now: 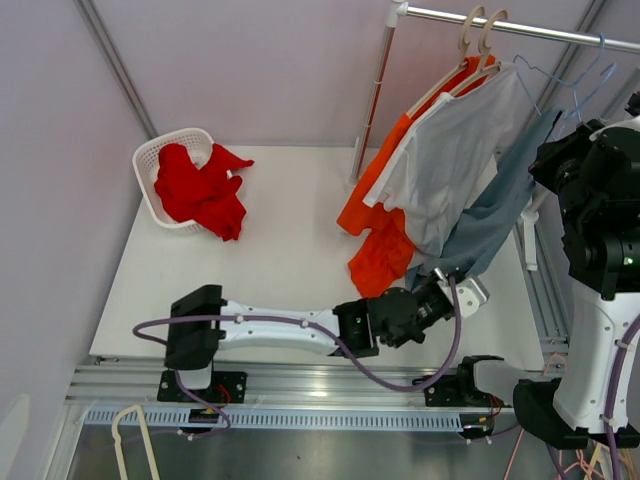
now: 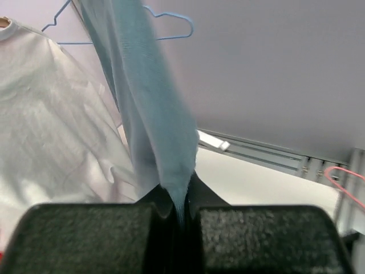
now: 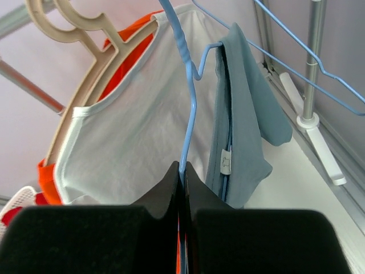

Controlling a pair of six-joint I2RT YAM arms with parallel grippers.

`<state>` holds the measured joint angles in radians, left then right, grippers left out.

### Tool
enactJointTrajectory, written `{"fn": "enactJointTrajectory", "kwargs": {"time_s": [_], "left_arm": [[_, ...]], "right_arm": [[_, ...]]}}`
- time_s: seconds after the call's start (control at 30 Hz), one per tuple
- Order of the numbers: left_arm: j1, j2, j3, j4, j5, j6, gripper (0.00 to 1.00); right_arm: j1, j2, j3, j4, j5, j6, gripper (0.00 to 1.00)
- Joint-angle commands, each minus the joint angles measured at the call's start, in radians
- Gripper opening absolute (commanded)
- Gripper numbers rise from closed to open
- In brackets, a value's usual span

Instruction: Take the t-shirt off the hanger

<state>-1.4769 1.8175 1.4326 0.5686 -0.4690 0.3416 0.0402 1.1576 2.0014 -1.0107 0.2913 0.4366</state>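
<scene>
Fingers of left arm [image 2: 91, 240] clamp t-shirt [image 2: 154, 114] hem near table's [image 1: 280, 250] front edge; right fingers [image 3: 85, 240] clamp the hanger [image 3: 188, 125].

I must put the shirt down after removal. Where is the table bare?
Bare: the middle of the table, between the basket of red clothes and the hanging shirts. Crowded: the right side, where the shirts hang down to the left arm.
</scene>
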Motion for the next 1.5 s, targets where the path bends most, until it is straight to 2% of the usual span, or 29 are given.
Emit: {"fn": "enactJointTrajectory", "kwargs": {"time_s": [0.0, 0.13, 0.23, 0.37, 0.5, 0.57, 0.63, 0.67, 0.77, 0.8, 0.83, 0.87, 0.93, 0.97, 1.03, 1.07, 1.17, 1.2, 1.23, 1.27, 1.3, 1.37, 1.4, 1.47], "left_arm": [[-0.074, -0.176, -0.062, 0.033, -0.034, 0.013, 0.01], [-0.147, -0.283, -0.156, 0.073, -0.056, 0.037, 0.01], [-0.181, -0.319, -0.172, 0.059, -0.071, 0.046, 0.01], [-0.209, -0.349, -0.216, 0.088, -0.108, 0.063, 0.01], [-0.220, -0.369, -0.271, 0.060, -0.082, -0.027, 0.01], [-0.217, -0.347, -0.296, 0.070, -0.082, -0.065, 0.01], [-0.188, -0.267, -0.269, 0.051, -0.091, -0.102, 0.01], [-0.163, -0.239, -0.239, 0.018, -0.082, -0.186, 0.01], [-0.021, -0.178, -0.184, -0.114, 0.084, -0.329, 0.01], [0.069, -0.161, -0.075, -0.171, 0.130, -0.437, 0.01], [0.111, -0.115, -0.031, -0.293, 0.224, -0.473, 0.01], [0.153, -0.089, 0.021, -0.352, 0.257, -0.513, 0.01], [0.239, 0.016, 0.255, -0.465, 0.283, -0.520, 0.01], [0.281, 0.061, 0.317, -0.583, 0.280, -0.517, 0.01], [0.326, 0.162, 0.614, -0.691, 0.299, -0.516, 0.01], [0.370, 0.278, 0.788, -0.817, 0.325, -0.541, 0.01], [0.421, 0.385, 1.023, -0.969, 0.387, -0.605, 0.01], [0.422, 0.356, 0.990, -0.960, 0.439, -0.610, 0.01], [0.417, 0.309, 0.788, -0.919, 0.458, -0.612, 0.01], [0.402, 0.249, 0.700, -0.859, 0.461, -0.618, 0.01], [0.392, 0.121, 0.618, -0.739, 0.496, -0.618, 0.01], [0.369, 0.021, 0.424, -0.690, 0.498, -0.612, 0.01], [0.366, -0.015, 0.410, -0.700, 0.507, -0.609, 0.01], [0.363, -0.087, 0.419, -0.788, 0.544, -0.598, 0.01]], "right_arm": [[0.004, 0.034, -0.029, 0.141, 0.051, -0.050, 0.00], [0.003, 0.079, -0.036, 0.184, 0.138, -0.105, 0.00], [-0.023, 0.099, -0.030, 0.208, 0.152, -0.119, 0.00], [-0.095, 0.126, -0.012, 0.204, 0.094, -0.113, 0.00], [-0.158, 0.146, 0.010, 0.210, 0.028, -0.101, 0.00], [-0.172, 0.174, 0.084, 0.155, -0.007, -0.093, 0.00], [-0.172, 0.182, 0.152, 0.109, -0.056, -0.081, 0.00], [-0.171, 0.176, 0.163, 0.077, -0.072, -0.072, 0.00], [-0.171, 0.152, 0.189, 0.018, -0.118, -0.073, 0.00], [-0.171, 0.148, 0.198, -0.003, -0.130, -0.068, 0.00], [-0.172, 0.143, 0.206, -0.041, -0.168, -0.065, 0.00], [-0.172, 0.139, 0.211, -0.058, -0.191, -0.058, 0.00], [-0.172, 0.125, 0.212, -0.097, -0.274, -0.029, 0.00], [-0.172, 0.120, 0.208, -0.104, -0.317, -0.016, 0.00], [-0.157, 0.111, 0.203, -0.120, -0.374, 0.017, 0.00], [-0.139, 0.102, 0.192, -0.114, -0.377, 0.019, 0.00], [-0.095, 0.065, 0.146, -0.033, -0.293, -0.033, 0.00], [-0.095, 0.063, 0.145, -0.011, -0.252, -0.064, 0.00], [-0.095, 0.074, 0.157, 0.030, -0.227, -0.129, 0.00], [-0.097, 0.089, 0.169, 0.040, -0.221, -0.163, 0.00], [-0.102, 0.115, 0.198, 0.035, -0.239, -0.194, 0.00], [-0.115, 0.195, 0.278, 0.037, -0.280, -0.232, 0.00], [-0.117, 0.206, 0.277, 0.061, -0.328, -0.239, 0.00], [-0.114, 0.205, 0.217, 0.158, -0.328, -0.243, 0.00]]}}
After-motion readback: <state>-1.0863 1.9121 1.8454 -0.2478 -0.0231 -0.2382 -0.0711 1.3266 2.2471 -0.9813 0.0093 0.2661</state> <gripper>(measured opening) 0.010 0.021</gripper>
